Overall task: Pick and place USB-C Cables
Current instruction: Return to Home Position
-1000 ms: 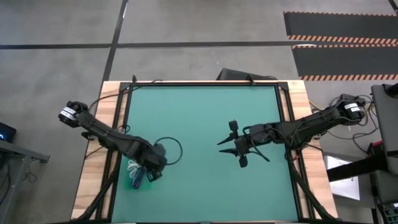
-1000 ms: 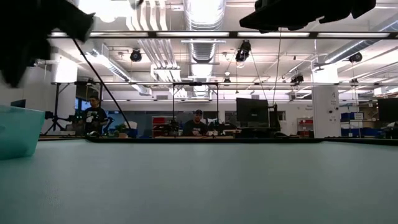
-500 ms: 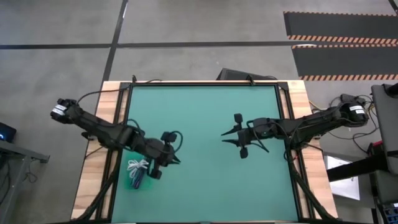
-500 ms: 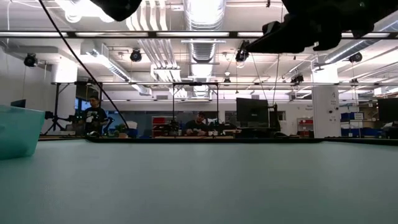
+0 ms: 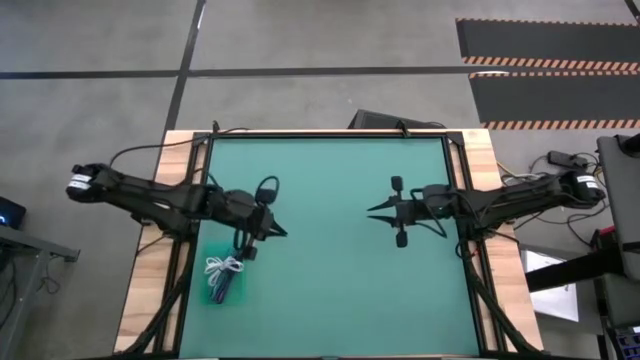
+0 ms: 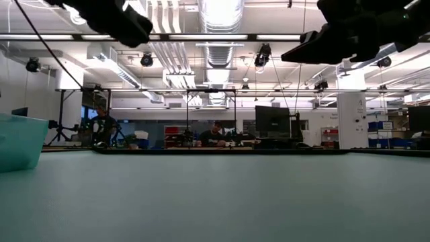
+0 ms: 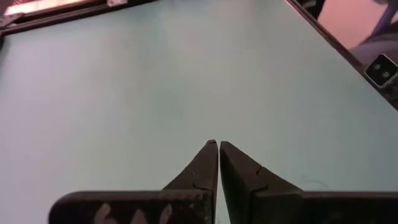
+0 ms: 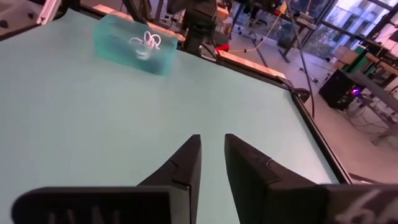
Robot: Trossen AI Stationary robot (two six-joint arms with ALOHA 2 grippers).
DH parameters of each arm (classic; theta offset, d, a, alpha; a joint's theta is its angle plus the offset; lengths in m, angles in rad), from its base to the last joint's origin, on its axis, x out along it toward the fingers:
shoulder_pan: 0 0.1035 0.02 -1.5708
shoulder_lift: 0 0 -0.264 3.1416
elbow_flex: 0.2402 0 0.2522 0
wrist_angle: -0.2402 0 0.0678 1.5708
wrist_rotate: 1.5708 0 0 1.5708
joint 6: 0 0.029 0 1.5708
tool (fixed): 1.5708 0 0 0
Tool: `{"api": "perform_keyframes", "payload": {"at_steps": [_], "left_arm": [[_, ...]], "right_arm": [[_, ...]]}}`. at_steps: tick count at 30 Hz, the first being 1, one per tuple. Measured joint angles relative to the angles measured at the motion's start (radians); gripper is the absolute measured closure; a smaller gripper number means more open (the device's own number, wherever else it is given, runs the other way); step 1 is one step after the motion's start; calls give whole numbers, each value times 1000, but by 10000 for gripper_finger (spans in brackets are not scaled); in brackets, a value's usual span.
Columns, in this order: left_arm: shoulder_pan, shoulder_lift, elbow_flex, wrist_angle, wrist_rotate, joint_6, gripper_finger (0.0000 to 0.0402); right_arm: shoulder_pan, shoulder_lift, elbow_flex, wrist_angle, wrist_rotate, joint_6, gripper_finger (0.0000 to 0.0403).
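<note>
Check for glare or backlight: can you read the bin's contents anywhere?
Low view: ceiling lights backlight the left arm and right arm into black silhouettes, and the green bin shows only its wall. Right wrist view: even light, white cables plain inside the bin. High view: no glare on the mat.

The left arm [image 5: 150, 198] comes in from nine o'clock, stretched long and nearly straight, with its wrist turned down toward four o'clock. The left end effector [image 5: 280, 232] has its two fingers pressed together, only a hairline showing between the tips. The right arm [image 5: 500, 198] reaches in from three o'clock, almost level, pointing at nine. The right end effector [image 5: 372, 210] holds its fingers a narrow gap apart. Both hang raised, tips facing each other, well apart.
</note>
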Motion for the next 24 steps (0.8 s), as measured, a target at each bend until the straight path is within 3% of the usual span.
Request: {"api": "perform_keyframes", "payload": {"at_steps": [7, 24], "left_arm": [[63, -149, -169, 112, 42, -25, 401], [68, -530, -479, 261, 42, -128, 402]], "right_arm": [[-1, -92, -58, 0, -13, -4, 344], [-40, -465, -233, -3, -14, 2, 344]]}}
